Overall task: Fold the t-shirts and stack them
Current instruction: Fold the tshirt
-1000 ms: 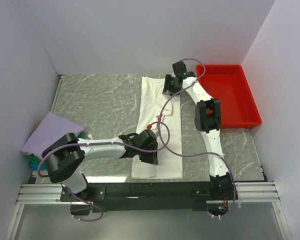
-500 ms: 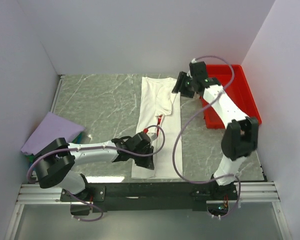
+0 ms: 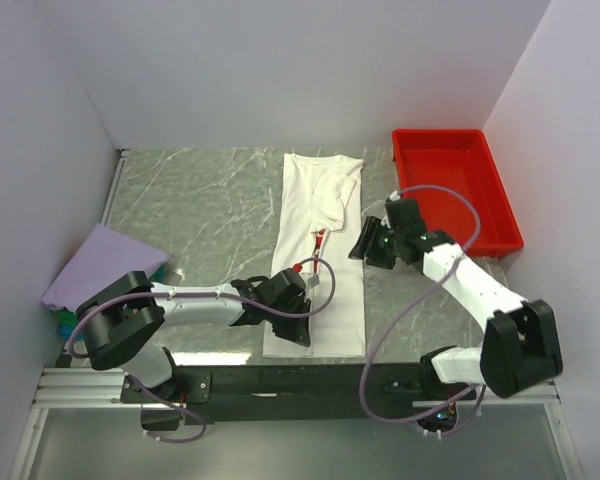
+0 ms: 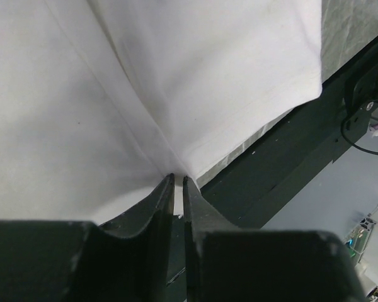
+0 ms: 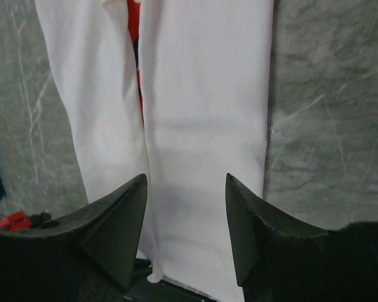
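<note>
Now, white t-shirt (image 3: 300,220): lies near-to-far.
Left jaws: clamped on near hem.
Right jaws: open, at right edge.

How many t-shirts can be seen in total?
At least 4: white shirt spread in the centre, lavender shirt at far left, green and blue shirts peeking out beneath it. More may hide underneath.

Camera setup

Top view: high, behind the arm bases (image 3: 152,378), looking down on the whole table (image 3: 200,200). Left wrist view: very close, aimed down at the near hem of the white shirt (image 4: 176,75). Right wrist view: higher, over the same shirt's near half; all three share it
</note>
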Robot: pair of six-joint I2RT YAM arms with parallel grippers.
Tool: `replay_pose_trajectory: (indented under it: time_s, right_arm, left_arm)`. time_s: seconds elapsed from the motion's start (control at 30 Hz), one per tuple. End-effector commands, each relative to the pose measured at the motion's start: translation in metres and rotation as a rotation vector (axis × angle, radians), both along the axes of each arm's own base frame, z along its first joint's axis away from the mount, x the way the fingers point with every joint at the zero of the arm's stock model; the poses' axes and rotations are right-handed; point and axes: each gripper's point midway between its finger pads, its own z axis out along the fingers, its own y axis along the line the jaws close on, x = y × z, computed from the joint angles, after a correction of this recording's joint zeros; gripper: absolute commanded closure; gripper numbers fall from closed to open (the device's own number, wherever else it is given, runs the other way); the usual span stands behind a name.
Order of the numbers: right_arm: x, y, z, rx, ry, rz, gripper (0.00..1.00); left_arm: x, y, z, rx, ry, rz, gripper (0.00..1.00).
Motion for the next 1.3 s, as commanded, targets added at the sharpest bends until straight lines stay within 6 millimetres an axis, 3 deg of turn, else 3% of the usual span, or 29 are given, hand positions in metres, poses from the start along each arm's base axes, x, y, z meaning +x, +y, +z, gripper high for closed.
replay_pose_trajectory:
  time_s: [0.0,0.33,0.47,0.5,0.63,0.67,0.73,0.8,0.93,1.17,1.27]
  right_arm:
    - [-0.014,0.008,0.02,0.104,-0.068,0.008,0.41]
    - [-0.098,0.009,-0.011,0.154,0.068,0.057,0.43]
    - [-0.125,-0.002,-0.027,0.128,0.137,0.043,0.44]
    - [-0.128,-0.004,-0.026,0.125,0.13,0.042,0.44]
    - [-0.144,-0.005,-0.028,0.146,0.152,0.057,0.45]
    - [-0.148,-0.004,-0.029,0.156,0.163,0.066,0.45]
    - [-0.157,-0.006,-0.038,0.161,0.183,0.07,0.45]
    - [-0.168,-0.005,-0.049,0.174,0.215,0.078,0.45]
    - [-0.18,-0.005,-0.064,0.2,0.252,0.079,0.47]
    - [-0.202,-0.009,-0.079,0.204,0.321,0.086,0.47]
    - [-0.211,-0.008,-0.084,0.218,0.352,0.091,0.48]
  left_arm:
    - [0.0,0.0,-0.005,0.005,-0.018,-0.021,0.82]
    - [0.005,-0.003,-0.002,0.027,-0.024,-0.01,0.75]
    - [0.01,-0.003,0.013,0.024,-0.046,0.017,0.74]
    - [0.013,-0.002,0.018,0.025,-0.056,0.031,0.7]
    - [0.024,0.019,0.043,0.033,-0.083,0.132,0.59]
    - [0.023,0.03,0.039,0.05,-0.072,0.156,0.57]
    - [0.036,0.046,0.052,0.018,-0.079,0.253,0.48]
    - [0.044,0.068,0.048,0.03,-0.069,0.334,0.35]
    - [0.043,0.092,0.045,0.013,-0.04,0.434,0.33]
    - [0.025,0.099,0.028,-0.002,0.041,0.46,0.39]
    - [0.019,0.093,0.024,-0.037,0.068,0.435,0.42]
